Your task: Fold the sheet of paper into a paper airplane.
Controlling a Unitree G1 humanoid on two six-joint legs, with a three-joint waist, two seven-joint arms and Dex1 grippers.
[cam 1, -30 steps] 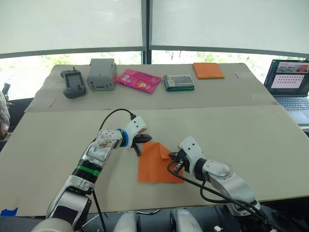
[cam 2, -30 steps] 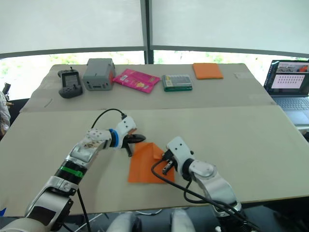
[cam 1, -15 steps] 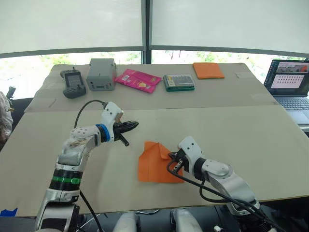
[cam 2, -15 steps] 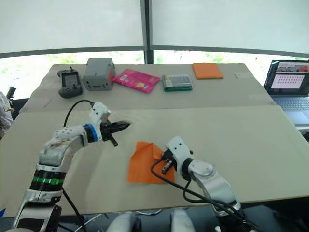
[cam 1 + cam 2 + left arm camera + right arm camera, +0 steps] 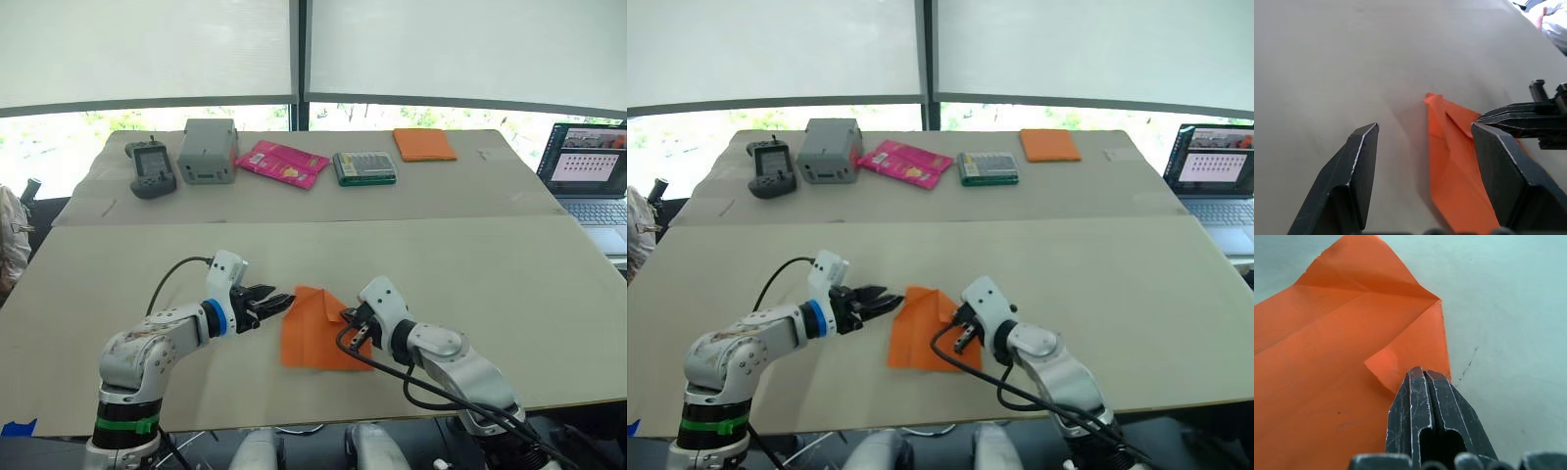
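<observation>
Sheet of paper (image 5: 315, 328): bright orange, partly folded with creased flaps, flat on the near table (image 5: 509, 284).
Right gripper (image 5: 359, 321): fingers pressed together, tips resting on the sheet's right folded edge.
Left gripper (image 5: 277, 302): fingers spread apart, just beside the sheet's left upper corner, aimed at it.

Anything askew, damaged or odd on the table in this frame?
Nothing stands out. The sheet of paper lies flat and partly folded, a corner flap turned over, untorn. The right gripper presses shut on its edge; the left gripper is open beside it.
</observation>
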